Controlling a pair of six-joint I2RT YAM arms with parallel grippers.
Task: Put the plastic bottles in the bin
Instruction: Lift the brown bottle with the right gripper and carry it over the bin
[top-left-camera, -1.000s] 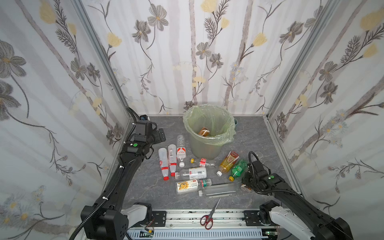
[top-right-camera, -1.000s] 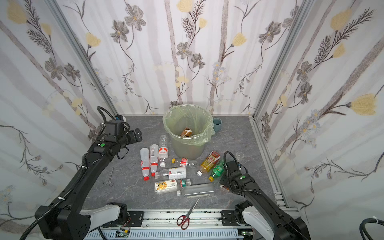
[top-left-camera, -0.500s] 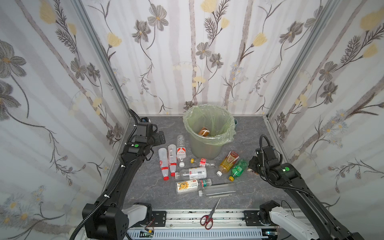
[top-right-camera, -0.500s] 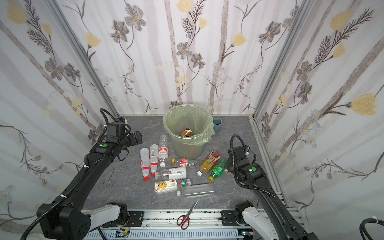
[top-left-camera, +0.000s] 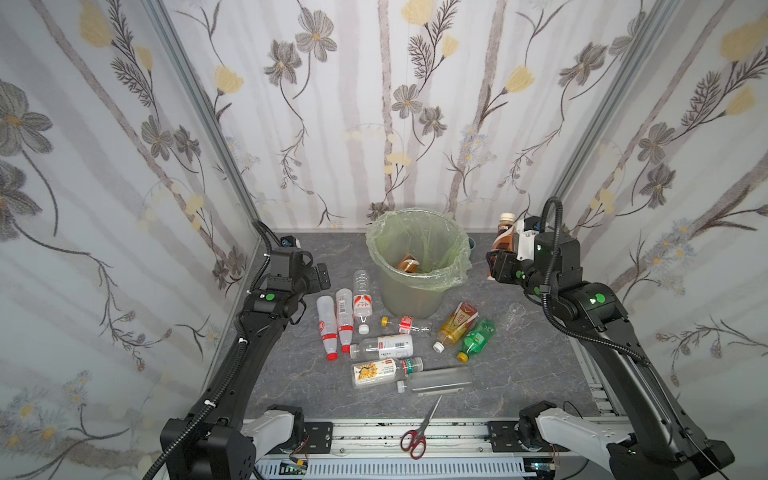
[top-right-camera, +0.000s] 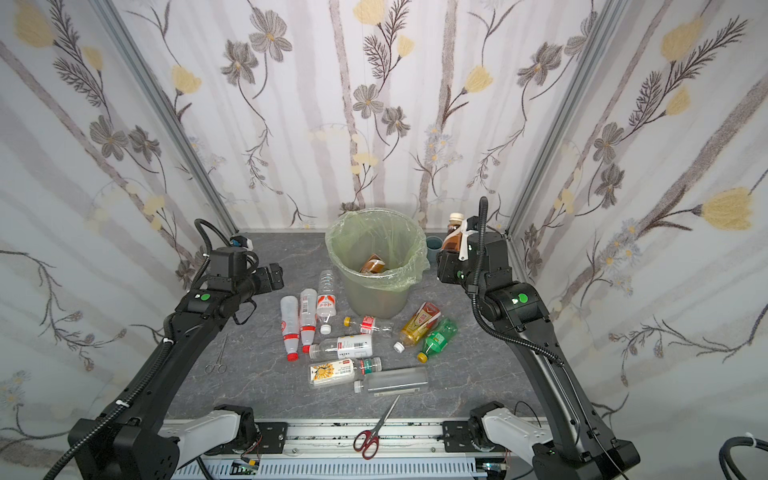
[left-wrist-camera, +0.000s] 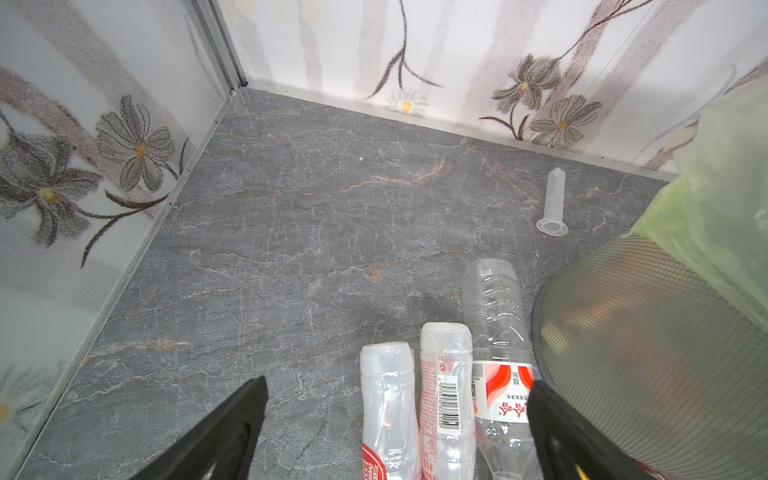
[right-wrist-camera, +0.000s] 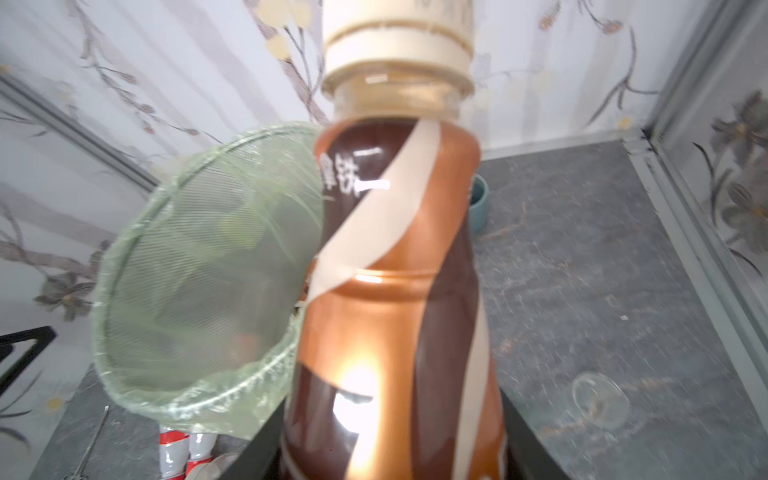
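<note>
My right gripper (top-left-camera: 502, 261) (top-right-camera: 449, 259) (right-wrist-camera: 390, 449) is shut on a brown-labelled bottle (top-left-camera: 503, 237) (top-right-camera: 454, 232) (right-wrist-camera: 395, 291) with a cream cap, held upright in the air just right of the bin's rim. The bin (top-left-camera: 409, 295) (top-right-camera: 376, 297) (right-wrist-camera: 199, 282), lined with a pale green bag, has one brown bottle (top-left-camera: 409, 264) inside. Several plastic bottles lie in front of it: clear ones, some of them red-labelled, an amber one (top-left-camera: 455, 326) and a green one (top-left-camera: 478, 338). Above the clear ones' bases my left gripper (top-left-camera: 322, 276) (top-right-camera: 274, 274) (left-wrist-camera: 397, 399) hovers open and empty.
Red-handled scissors (top-left-camera: 417, 432) lie at the front edge. A small clear cup (top-left-camera: 516, 309) sits below my right arm, a teal cup (top-right-camera: 434, 247) behind the bin, metal forceps (top-right-camera: 218, 357) at the left, a clear tube (left-wrist-camera: 552, 203) near the back wall.
My right arm rose from the floor near the green bottle and swung back, carrying the brown-labelled bottle up beside the bin's rim. The left arm has barely moved.
</note>
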